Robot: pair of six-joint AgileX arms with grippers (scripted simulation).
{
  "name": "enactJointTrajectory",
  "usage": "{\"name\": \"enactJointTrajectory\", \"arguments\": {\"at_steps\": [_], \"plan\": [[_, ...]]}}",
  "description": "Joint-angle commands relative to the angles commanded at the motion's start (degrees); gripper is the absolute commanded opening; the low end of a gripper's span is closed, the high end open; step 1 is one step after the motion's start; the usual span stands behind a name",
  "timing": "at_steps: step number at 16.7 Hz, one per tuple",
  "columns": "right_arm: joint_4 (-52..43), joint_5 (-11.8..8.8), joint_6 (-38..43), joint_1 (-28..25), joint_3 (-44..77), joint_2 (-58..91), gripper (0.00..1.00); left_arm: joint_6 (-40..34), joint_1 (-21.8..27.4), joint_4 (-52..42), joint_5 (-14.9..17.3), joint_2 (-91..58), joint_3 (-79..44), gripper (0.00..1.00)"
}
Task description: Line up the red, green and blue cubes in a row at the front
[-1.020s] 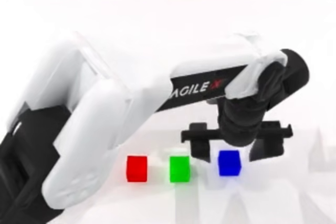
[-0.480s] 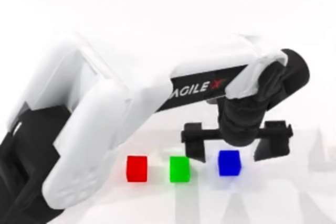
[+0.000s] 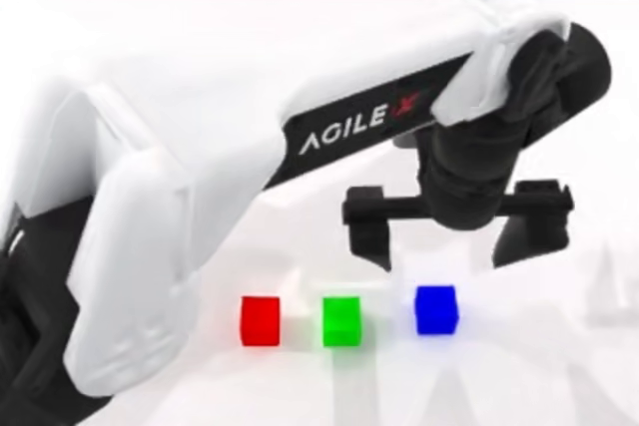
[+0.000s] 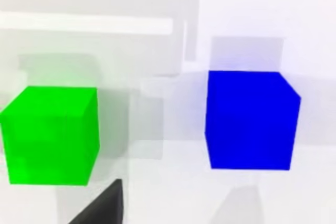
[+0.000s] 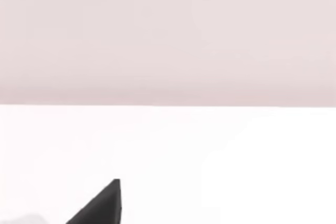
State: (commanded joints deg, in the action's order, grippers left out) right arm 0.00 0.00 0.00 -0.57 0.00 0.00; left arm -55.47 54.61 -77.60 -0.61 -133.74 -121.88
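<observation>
The red cube (image 3: 260,321), green cube (image 3: 341,321) and blue cube (image 3: 436,309) sit in a row near the table's front, red leftmost and blue rightmost. My left gripper (image 3: 451,244) hangs open above and just behind the blue cube, touching nothing. The left wrist view looks down on the green cube (image 4: 50,135) and the blue cube (image 4: 249,121), each resting alone, with one dark fingertip (image 4: 105,208) at the edge. My right arm is outside the top view. Its wrist view shows one dark fingertip (image 5: 102,205), set far to one side, over bare table.
The left arm's white forearm (image 3: 329,117) stretches across the table from the left, above the cubes. A pale wall (image 5: 168,35) runs behind the table's far edge.
My left gripper has risen and drawn back from the blue cube, still open. The three cubes have not moved.
</observation>
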Motion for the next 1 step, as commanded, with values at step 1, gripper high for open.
{"name": "enactJointTrajectory", "arguments": {"at_steps": [1], "plan": [[0.00, 0.00, 0.00, 0.00, 0.00, 0.00, 1.00, 0.03, -0.06, -0.50, 0.00, 0.16, -0.49, 1.00]]}}
